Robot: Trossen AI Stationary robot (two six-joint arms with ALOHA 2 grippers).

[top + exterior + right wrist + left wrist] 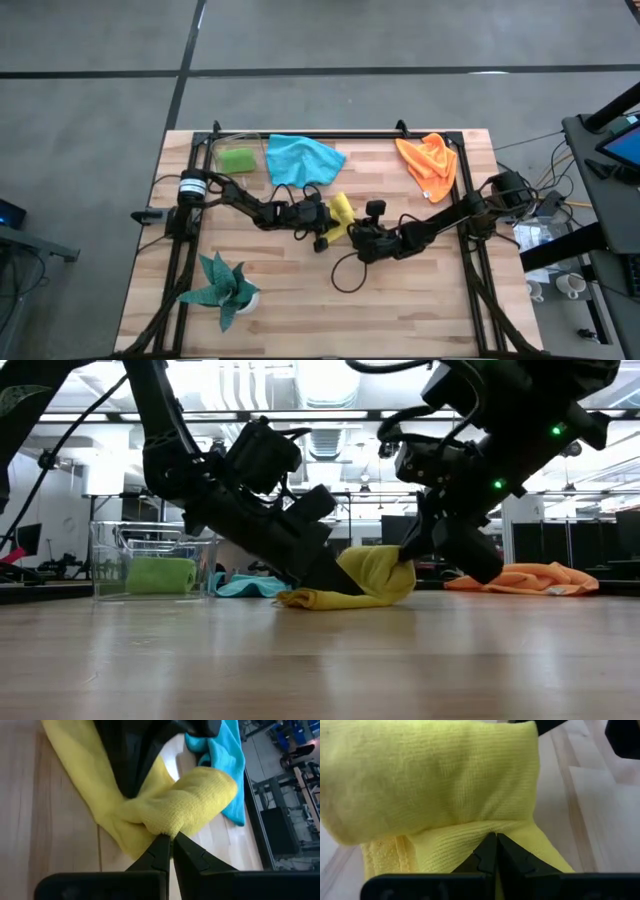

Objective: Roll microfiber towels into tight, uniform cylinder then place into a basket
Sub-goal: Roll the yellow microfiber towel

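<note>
At the desk's [300, 300] far left corner the clear basket [236, 157] already holds a rolled green towel [238, 159], so one cloth looks done. Just beside it along the far edge lies the blue towel [303, 158], loose and crumpled. A potted plant [222, 290] stands near the front left corner, well apart from the work.

The step in hand is rolling the yellow towel [341, 214], which sits around the middle of the desk. The left tool [322, 238] is closed, pinching a fold of the yellow cloth; in its wrist view the fingers [492, 855] meet with the fabric bulging over them. The right tool [352, 232] is also closed, nipping the end of the part-formed roll, as its wrist view shows. The low view shows a rounded hump of yellow with a flat tail on the wood, so the roll is judged unfinished and still loose.

The next move probably calls for both tools to turn the cloth over together, keeping even tension so the cylinder stays tight.

The two tools are very close and could foul each other. The front half of the desk is bare apart from the plant and gives room to roll. The black frame [330, 135] rims the far edge and sides. The orange towel [430, 165] waits at the far right corner.
</note>
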